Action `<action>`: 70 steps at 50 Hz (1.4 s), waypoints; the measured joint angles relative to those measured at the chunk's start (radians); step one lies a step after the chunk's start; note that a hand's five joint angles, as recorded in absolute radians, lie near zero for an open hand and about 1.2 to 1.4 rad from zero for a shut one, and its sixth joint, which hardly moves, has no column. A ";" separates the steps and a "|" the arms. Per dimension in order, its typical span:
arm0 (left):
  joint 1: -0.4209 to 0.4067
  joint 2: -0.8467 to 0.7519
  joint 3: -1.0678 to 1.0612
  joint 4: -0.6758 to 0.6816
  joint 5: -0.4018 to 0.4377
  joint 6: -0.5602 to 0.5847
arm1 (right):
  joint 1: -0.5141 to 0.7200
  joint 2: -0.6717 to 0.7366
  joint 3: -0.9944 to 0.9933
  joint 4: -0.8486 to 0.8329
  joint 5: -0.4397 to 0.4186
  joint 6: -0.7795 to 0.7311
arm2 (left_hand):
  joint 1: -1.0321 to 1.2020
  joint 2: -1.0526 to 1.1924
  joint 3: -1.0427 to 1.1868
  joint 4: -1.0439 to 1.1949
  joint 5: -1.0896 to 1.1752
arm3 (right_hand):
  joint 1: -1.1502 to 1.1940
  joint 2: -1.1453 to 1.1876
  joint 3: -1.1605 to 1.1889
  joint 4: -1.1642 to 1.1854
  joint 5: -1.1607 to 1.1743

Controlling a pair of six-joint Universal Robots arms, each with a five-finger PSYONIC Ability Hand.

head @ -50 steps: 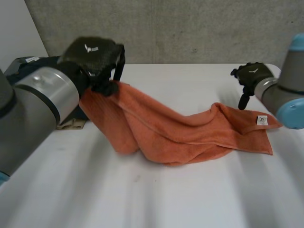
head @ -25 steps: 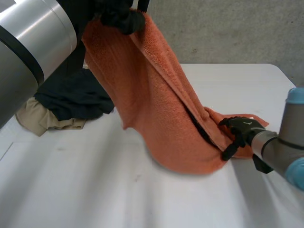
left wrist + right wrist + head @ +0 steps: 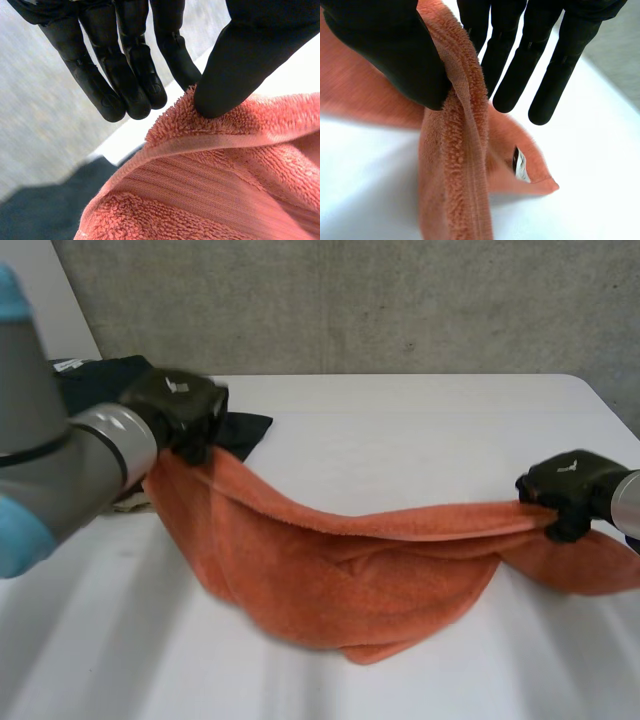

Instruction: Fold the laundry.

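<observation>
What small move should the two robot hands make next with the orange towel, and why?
Probably move both slightly apart and upward. The left robot hand and right robot hand each pinch an edge of the towel, but that edge sags between them and the middle hangs loose above the table. Stretching it should flatten the cloth for folding.

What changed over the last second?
The right hand, open above the orange towel a second ago, came down and pinched its edge. The left hand lifted its end high, then lowered it; the towel now sags between both. The left hand's pinch and the dark clothes stayed.
</observation>
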 measured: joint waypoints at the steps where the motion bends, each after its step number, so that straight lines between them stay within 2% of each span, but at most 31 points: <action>1: 0.004 -0.015 0.003 0.002 0.005 0.004 | 0.000 0.011 -0.013 0.021 -0.003 -0.019 | 0.000 0.000 0.000 0.000 0.000 | 0.000 0.000 0.000 0.000 0.000; 4: 0.028 -0.157 0.077 0.028 0.041 0.022 | 0.019 0.116 -0.140 0.107 0.013 -0.108 | 0.000 0.001 0.000 0.000 0.000 | 0.000 0.000 0.000 0.004 0.000; 8: 0.032 -0.267 0.229 0.075 0.053 0.008 | 0.054 0.223 -0.297 0.070 0.066 -0.113 | 0.000 0.001 0.000 0.000 0.000 | 0.000 0.002 0.006 0.009 0.000; 11: 0.029 -0.322 0.380 0.136 0.045 -0.023 | 0.084 0.302 -0.460 -0.049 0.129 -0.075 | 0.000 0.001 0.000 0.000 0.000 | 0.000 0.002 0.007 0.009 0.000; 12: 0.026 -0.339 0.468 0.183 0.035 -0.047 | 0.097 0.330 -0.550 -0.139 0.163 -0.041 | 0.000 0.001 0.000 0.000 0.000 | 0.000 0.002 0.007 0.009 0.000; 17: 0.018 -0.333 0.662 0.387 -0.024 -0.124 | 0.121 0.339 -0.750 -0.470 0.249 0.111 | 0.000 0.001 0.000 0.000 0.000 | 0.000 0.002 0.007 0.009 0.000; 20: 0.014 -0.295 0.699 0.529 -0.061 -0.159 | 0.124 0.293 -0.783 -0.649 0.284 0.228 | 0.000 0.001 0.000 0.000 0.000 | 0.000 0.002 0.007 0.009 0.002; 25: 0.011 -0.250 0.649 0.616 -0.078 -0.172 | 0.120 0.228 -0.747 -0.734 0.278 0.319 | 0.000 0.001 0.000 0.000 0.000 | 0.000 0.002 0.007 0.009 0.010; 35: 0.036 -0.232 0.376 0.583 -0.096 -0.146 | 0.106 0.202 -0.590 -0.623 0.176 0.328 | 0.000 0.001 0.000 0.000 0.000 | 0.000 0.002 0.007 0.009 0.010; 42: 0.046 -0.264 0.207 0.570 -0.100 -0.128 | 0.083 0.241 -0.418 -0.546 0.101 0.322 | 0.000 0.001 0.000 0.000 0.000 | 0.000 0.002 0.007 0.009 0.010; 47: 0.049 -0.317 0.102 0.553 -0.094 -0.091 | 0.072 0.309 -0.299 -0.529 0.078 0.325 | 0.001 0.001 0.000 0.000 0.017 | 0.000 0.002 0.007 0.009 0.010; 53: 0.056 -0.350 0.047 0.542 -0.085 -0.062 | 0.059 0.383 -0.258 -0.513 0.088 0.335 | 0.001 0.001 0.000 0.000 0.018 | -0.086 -0.120 -0.130 -0.131 -0.119; 55: 0.062 -0.361 0.029 0.538 -0.077 -0.052 | 0.049 0.426 -0.265 -0.489 0.115 0.357 | 0.001 0.001 0.000 0.000 0.018 | -0.285 -0.318 -0.326 -0.326 -0.313; 58: 0.067 -0.363 0.021 0.533 -0.072 -0.047 | 0.040 0.450 -0.282 -0.461 0.143 0.385 | 0.001 0.001 0.000 0.000 0.018 | -0.370 -0.408 -0.411 -0.419 -0.420; 65: 0.081 -0.341 0.010 0.496 -0.066 -0.033 | 0.018 0.466 -0.334 -0.350 0.227 0.458 | 0.001 0.001 0.000 0.000 0.018 | -0.375 -0.412 -0.418 -0.431 -0.434; 68: 0.084 -0.334 0.005 0.484 -0.065 -0.029 | 0.009 0.460 -0.343 -0.318 0.238 0.466 | 0.001 0.001 0.000 0.000 0.018 | -0.367 -0.405 -0.412 -0.423 -0.415; 70: 0.085 -0.329 0.001 0.474 -0.063 -0.024 | 0.002 0.455 -0.345 -0.298 0.236 0.467 | 0.001 0.001 0.000 0.000 0.018 | -0.289 -0.321 -0.334 -0.340 -0.326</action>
